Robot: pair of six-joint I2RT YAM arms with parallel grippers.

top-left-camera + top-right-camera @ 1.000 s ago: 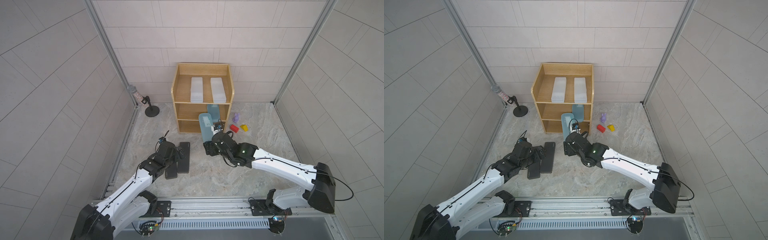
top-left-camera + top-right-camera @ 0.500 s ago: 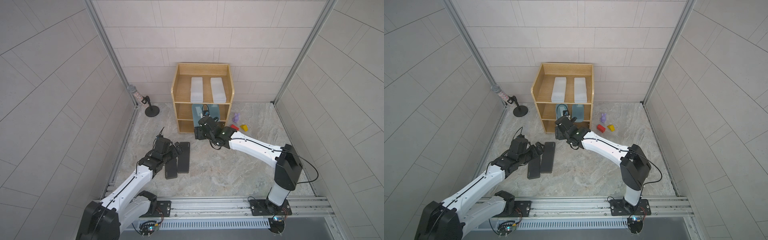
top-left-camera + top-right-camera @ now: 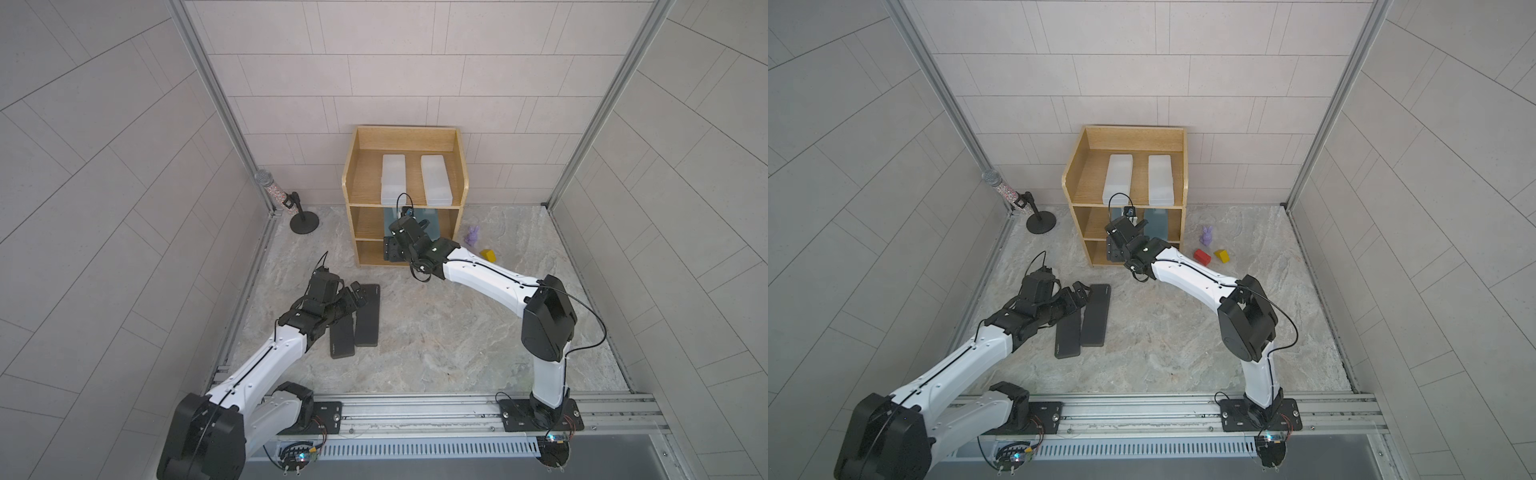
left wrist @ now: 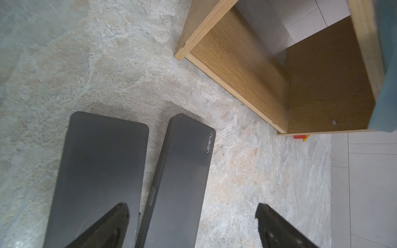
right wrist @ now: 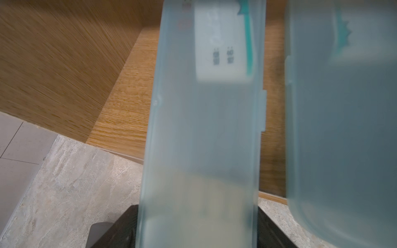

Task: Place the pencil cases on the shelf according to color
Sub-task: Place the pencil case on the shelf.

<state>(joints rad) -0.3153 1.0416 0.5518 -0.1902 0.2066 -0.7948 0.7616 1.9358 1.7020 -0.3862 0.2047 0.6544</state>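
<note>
The right fingers pinch the near end of a teal case, one finger on each long edge. The case points away from the arm, its long axis running near to far. Its far end is inside the middle level of the shelf; whether it rests on the board there I cannot tell. A second teal case lies just to its right on that level, parallel to it.

The left fingers are spread wide over two black cases on the worktop. They straddle the black case with the logo, and contact cannot be told. Both black cases lie flat, side by side, long axes near to far. Two white cases lie parallel on the shelf's top level, pointing the same way.
</note>
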